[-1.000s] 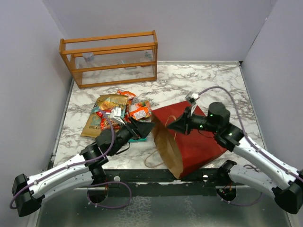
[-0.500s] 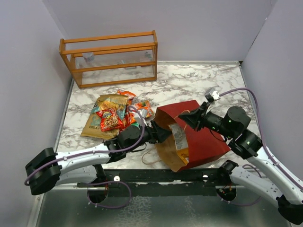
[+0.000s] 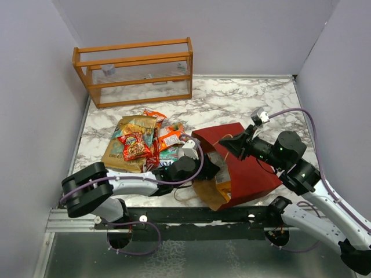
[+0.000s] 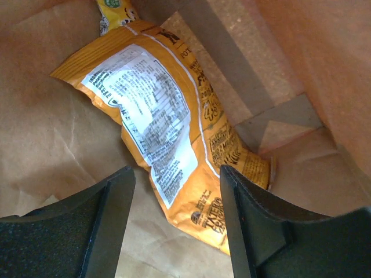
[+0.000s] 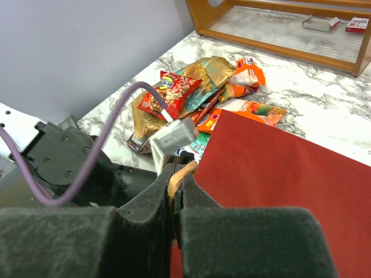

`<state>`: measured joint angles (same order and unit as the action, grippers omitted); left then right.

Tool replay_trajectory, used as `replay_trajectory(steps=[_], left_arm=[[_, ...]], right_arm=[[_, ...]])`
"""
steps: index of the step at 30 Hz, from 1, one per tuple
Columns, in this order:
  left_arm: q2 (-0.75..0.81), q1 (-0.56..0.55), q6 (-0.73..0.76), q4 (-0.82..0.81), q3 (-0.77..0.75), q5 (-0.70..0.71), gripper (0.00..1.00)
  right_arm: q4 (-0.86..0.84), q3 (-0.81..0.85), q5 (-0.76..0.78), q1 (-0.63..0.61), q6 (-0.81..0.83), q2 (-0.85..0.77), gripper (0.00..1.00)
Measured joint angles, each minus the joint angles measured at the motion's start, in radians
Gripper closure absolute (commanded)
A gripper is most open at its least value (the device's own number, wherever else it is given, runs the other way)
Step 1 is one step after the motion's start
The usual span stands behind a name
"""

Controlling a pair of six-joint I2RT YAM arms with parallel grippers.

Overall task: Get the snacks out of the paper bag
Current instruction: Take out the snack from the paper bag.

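Left end effector (image 4: 175,171): inside the bag's mouth, jaws apart on either side of a yellow packet (image 4: 168,121), not yet pinching it.
Right end effector (image 5: 175,185): pressed together on a cord handle (image 5: 182,169), holding the mouth up.
Paper bag (image 3: 249,168): lying on its side on the worktop (image 3: 243,98), with its mouth towards the left arm.
Left inside: the yellow packet, label side up on the brown lining, and the corner of a second packet (image 4: 116,8) behind it. Anything deeper is hidden.
Already out: a pile of snacks (image 3: 142,142) just left of the bag.
Progress: probably well along, with at least two packets to go.
Far: a wooden rack (image 3: 136,72), not involved.
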<state>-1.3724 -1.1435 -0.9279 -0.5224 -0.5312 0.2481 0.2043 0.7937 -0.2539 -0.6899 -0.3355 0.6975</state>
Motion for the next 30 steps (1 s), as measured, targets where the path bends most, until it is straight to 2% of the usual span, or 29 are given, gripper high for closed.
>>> replay_trajectory(steps=[4,16,22,25,30], left_arm=[[-0.099,-0.002,0.023,-0.011,-0.050,0.013,0.33],[-0.305,-0.002,0.025,-0.087,-0.116,-0.003,0.35],[-0.356,-0.002,0.031,-0.096,-0.177,-0.041,0.74],[-0.343,-0.002,0.044,-0.080,-0.195,-0.055,0.98],[-0.208,-0.002,0.079,0.009,-0.206,-0.068,1.00]], right_arm=[[-0.001,0.000,0.005,0.000,0.000,-0.002,0.98],[0.008,0.000,0.034,0.000,0.002,-0.044,0.98],[0.024,0.003,0.040,0.000,0.005,-0.049,0.98],[0.035,0.004,0.053,0.000,0.012,-0.058,0.98],[0.071,0.004,0.128,0.000,0.019,-0.087,0.98]])
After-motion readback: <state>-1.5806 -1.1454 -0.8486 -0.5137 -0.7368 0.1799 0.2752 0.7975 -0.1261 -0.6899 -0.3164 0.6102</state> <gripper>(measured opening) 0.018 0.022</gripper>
